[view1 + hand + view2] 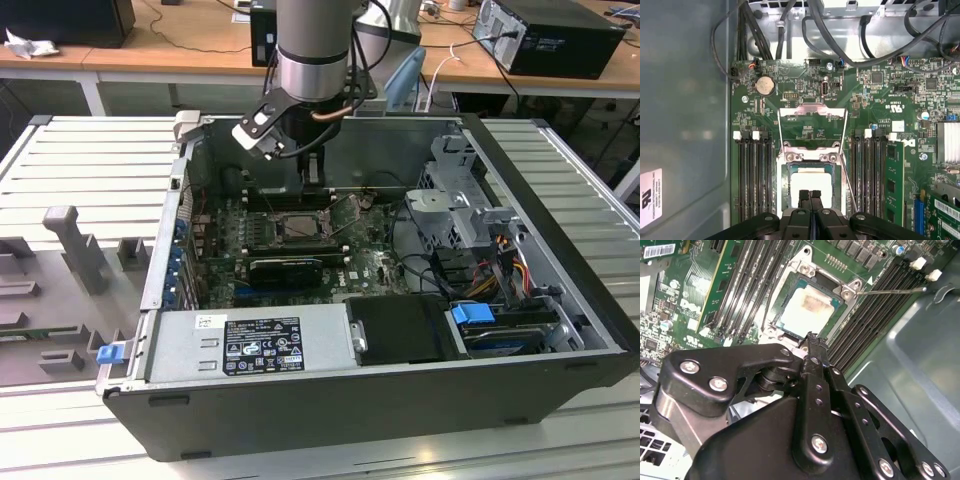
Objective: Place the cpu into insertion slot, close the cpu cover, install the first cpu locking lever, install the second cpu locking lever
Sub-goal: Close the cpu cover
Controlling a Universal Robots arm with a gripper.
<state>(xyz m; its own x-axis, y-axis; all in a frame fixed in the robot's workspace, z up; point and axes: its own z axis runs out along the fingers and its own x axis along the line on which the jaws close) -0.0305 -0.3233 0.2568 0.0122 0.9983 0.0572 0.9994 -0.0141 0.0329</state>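
The cpu (811,181) lies seated in the insertion slot (786,182), its near edge hidden behind the fingers (804,200), which are pressed together with nothing between them. The cpu cover (812,111) stands swung open. In the exterior view, the gripper (312,185) hangs at 12 o'clock of the slot.

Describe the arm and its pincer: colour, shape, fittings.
The arm is a silver-grey cylinder with a black band. A black-and-white camera box is bracketed to its wrist, beside a copper-coloured cable loop. The pincer is matte black, built of jointed links with silver screw heads.
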